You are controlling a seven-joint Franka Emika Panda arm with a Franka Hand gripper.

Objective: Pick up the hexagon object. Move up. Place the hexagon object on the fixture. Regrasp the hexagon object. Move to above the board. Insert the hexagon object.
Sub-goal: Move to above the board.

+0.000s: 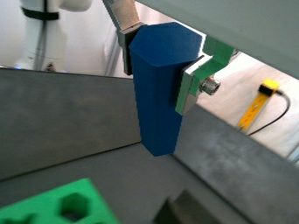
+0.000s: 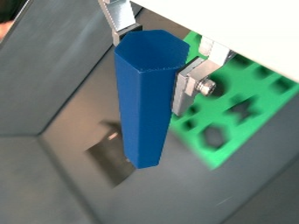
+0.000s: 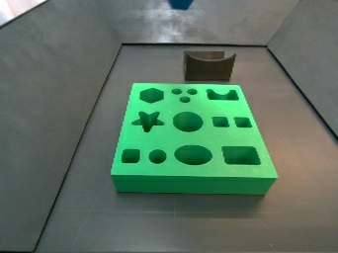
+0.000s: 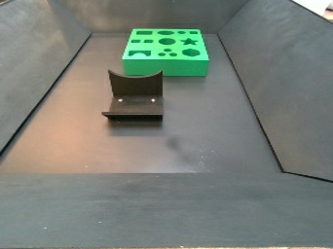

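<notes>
In both wrist views the hexagon object [image 1: 158, 96] [image 2: 146, 105], a long blue bar, hangs upright between the silver fingers [image 1: 193, 83] [image 2: 187, 86]. My gripper [image 1: 158, 63] [image 2: 152, 61] is shut on the bar's upper end, high above the floor. A side view shows only the bar's blue lower tip [image 3: 181, 4] at its top edge; the gripper itself is out of that frame. The green board [image 3: 192, 133] [image 4: 166, 51] [image 2: 239, 105] [image 1: 65, 206] lies flat below. The dark fixture [image 3: 208, 66] [image 4: 134, 95] stands just beyond the board and holds nothing.
Dark sloped walls [image 3: 59, 89] [image 4: 260, 68] enclose the grey floor on all sides. Outside the enclosure a yellow tool with a cable [image 1: 267, 90] and white equipment [image 1: 47, 26] show past the wall's rim.
</notes>
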